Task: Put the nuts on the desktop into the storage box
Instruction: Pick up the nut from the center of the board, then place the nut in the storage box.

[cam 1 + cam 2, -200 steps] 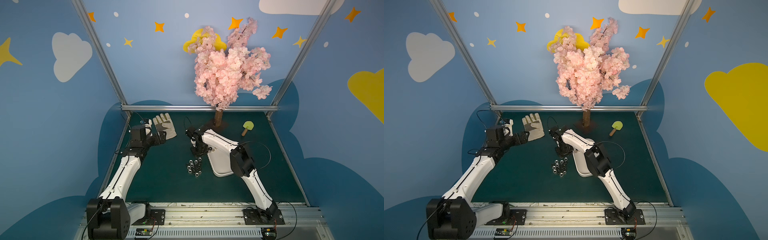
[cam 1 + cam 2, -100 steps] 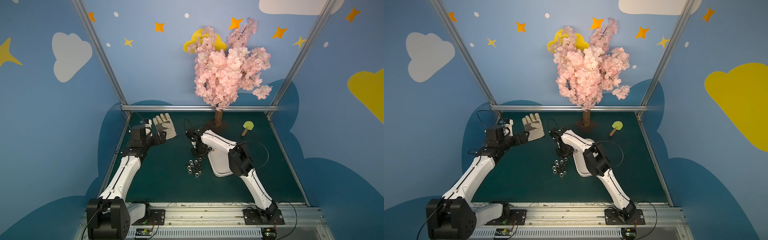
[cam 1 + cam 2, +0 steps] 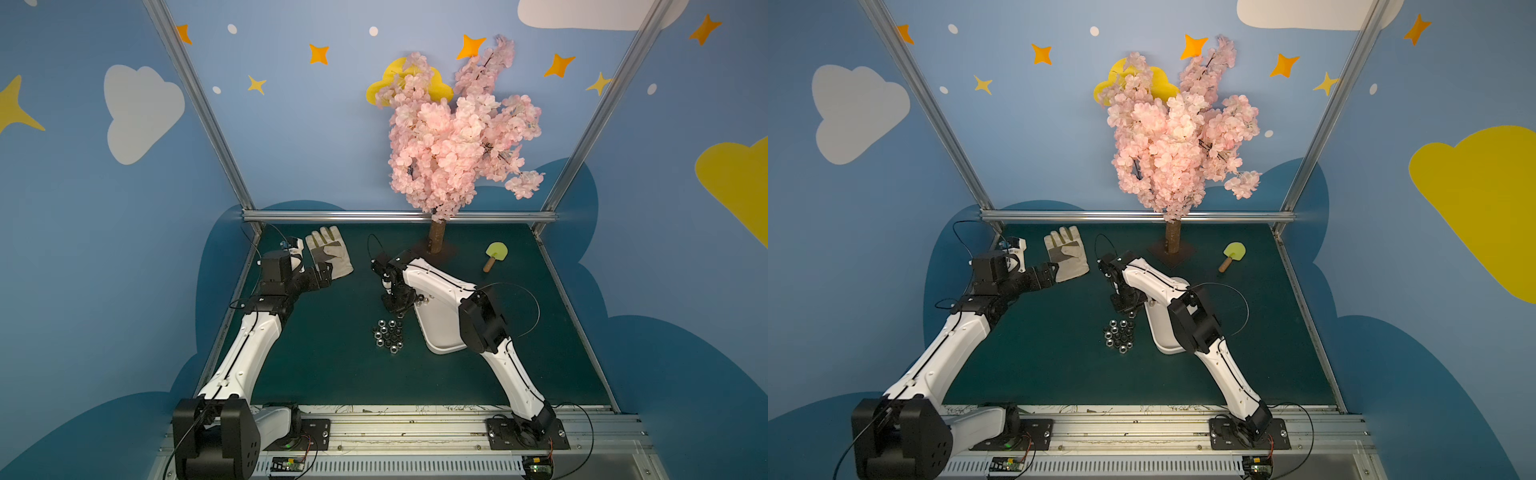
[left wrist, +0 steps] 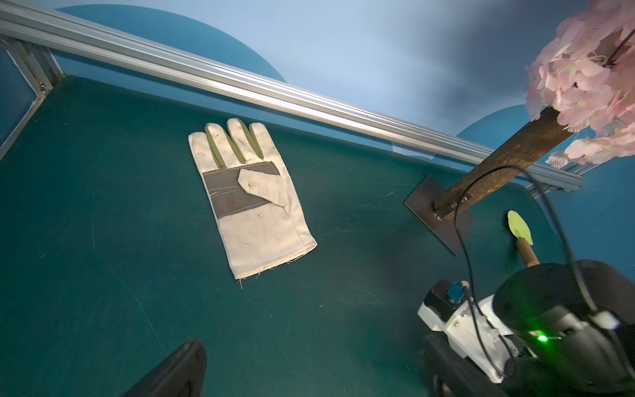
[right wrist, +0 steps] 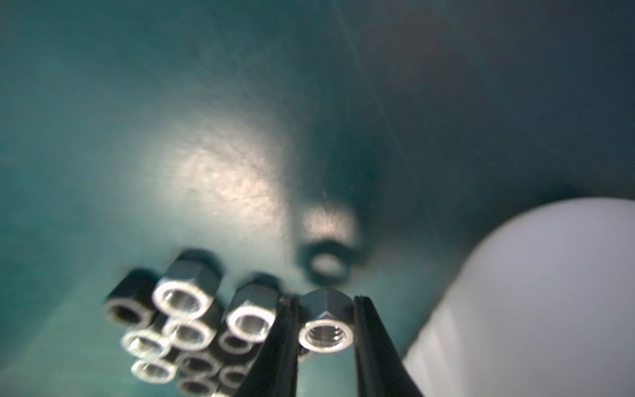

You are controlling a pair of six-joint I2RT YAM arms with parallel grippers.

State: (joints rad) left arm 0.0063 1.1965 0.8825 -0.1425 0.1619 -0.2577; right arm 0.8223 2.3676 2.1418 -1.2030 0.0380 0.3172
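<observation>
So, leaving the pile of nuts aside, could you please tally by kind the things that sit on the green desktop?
Beige work glove: 1
White storage box: 1
Pink blossom tree: 1
Yellow-green paddle with wooden handle: 1
Total: 4

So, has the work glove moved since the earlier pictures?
No. The work glove lies at the same spot beside the rear rail in both top views.
</observation>
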